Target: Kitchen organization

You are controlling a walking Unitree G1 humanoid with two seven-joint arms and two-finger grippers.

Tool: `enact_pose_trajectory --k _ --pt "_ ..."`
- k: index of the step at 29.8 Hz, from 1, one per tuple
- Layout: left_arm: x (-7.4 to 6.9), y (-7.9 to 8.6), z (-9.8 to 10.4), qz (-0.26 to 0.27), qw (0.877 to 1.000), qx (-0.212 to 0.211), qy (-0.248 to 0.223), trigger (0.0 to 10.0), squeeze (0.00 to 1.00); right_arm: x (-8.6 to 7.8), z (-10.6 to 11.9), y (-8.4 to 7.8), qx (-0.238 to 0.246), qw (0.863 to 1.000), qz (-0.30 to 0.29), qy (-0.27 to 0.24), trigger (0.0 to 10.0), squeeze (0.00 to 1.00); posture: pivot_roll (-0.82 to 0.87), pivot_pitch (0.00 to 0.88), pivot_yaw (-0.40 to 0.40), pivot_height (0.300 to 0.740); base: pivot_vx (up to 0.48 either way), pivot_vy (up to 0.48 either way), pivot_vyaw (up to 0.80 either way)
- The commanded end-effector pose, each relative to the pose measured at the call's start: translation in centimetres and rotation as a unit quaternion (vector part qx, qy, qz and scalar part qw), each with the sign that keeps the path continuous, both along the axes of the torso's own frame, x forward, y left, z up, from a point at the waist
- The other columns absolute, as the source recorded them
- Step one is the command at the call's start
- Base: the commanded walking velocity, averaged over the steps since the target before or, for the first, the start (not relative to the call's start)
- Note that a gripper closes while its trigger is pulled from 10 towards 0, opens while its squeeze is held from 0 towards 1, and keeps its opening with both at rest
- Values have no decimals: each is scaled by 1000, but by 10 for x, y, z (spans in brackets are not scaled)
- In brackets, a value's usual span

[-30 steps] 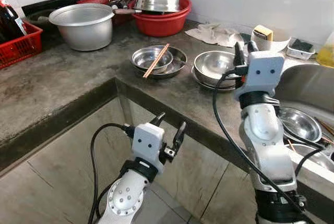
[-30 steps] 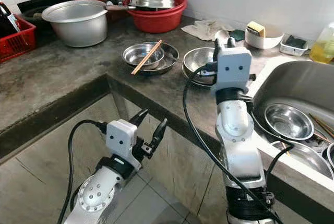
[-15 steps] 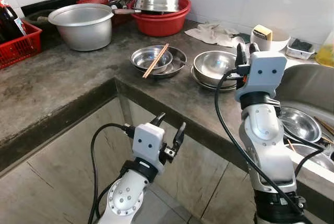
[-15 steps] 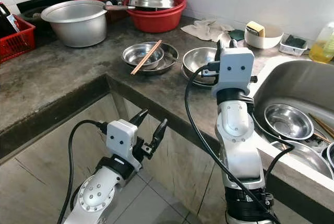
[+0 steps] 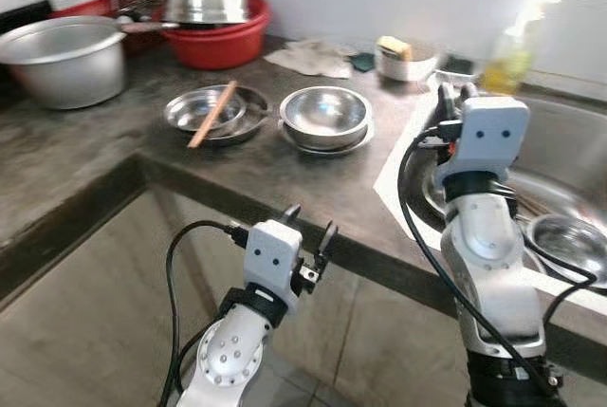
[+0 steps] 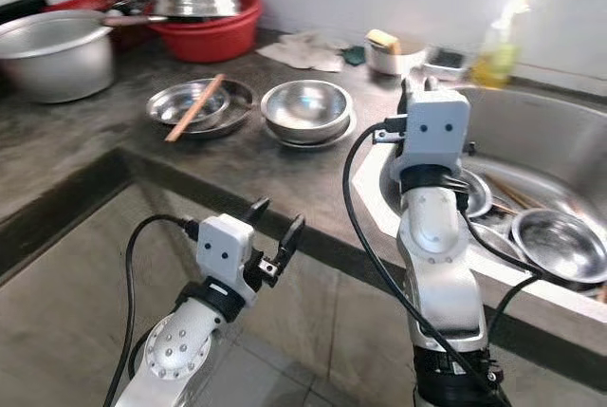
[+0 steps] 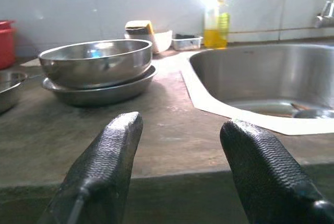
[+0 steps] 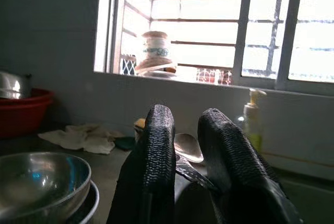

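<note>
Stacked bowls (image 5: 323, 118) sit on the counter (image 5: 85, 156), sink (image 6: 531, 141) to their right

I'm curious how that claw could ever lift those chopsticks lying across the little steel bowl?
Best at the chopsticks middle, from straight above: they bridge the small bowl, rim to rim, so there is likely room under them for the left claw fingers, closing across the pair.

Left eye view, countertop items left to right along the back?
Large aluminium pot → red basin with a steel lid → white cloth → small bowl with sponge → yellow soap bottle.
</note>
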State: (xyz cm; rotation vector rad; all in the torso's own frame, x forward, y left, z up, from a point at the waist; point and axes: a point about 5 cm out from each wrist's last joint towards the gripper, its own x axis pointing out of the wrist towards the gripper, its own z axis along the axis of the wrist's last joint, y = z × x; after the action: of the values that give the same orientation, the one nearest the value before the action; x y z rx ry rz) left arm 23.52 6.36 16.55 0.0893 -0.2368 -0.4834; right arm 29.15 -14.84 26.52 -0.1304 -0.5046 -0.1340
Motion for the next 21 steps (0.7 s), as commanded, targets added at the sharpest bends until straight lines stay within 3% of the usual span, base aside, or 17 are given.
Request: enact_pose_trajectory --k 1,6,9,14,21 --pt "-1 0 -3 0 1000 6 3 10000 0 -4 2 1 -3 1000 0 -2 0 0 87 73 16 740 0 -424 -781" --pt "1 1 -4 9 1000 -1 9 10000 0 -4 0 0 -10 1000 1 7 0 0 87 73 15 740 184 -386 -781" --pt "2 2 -4 11 1000 -2 8 10000 0 -2 -3 1 -13 1000 3 20 0 0 86 71 15 740 0 0 -658" --pt "2 3 -6 15 1000 20 3 10000 0 0 -6 6 -18 999 13 30 0 0 87 73 16 740 0 -197 0" --pt "2 3 -7 17 1000 13 9 10000 0 4 -8 7 -21 999 17 42 0 0 89 77 10 740 159 -399 0"
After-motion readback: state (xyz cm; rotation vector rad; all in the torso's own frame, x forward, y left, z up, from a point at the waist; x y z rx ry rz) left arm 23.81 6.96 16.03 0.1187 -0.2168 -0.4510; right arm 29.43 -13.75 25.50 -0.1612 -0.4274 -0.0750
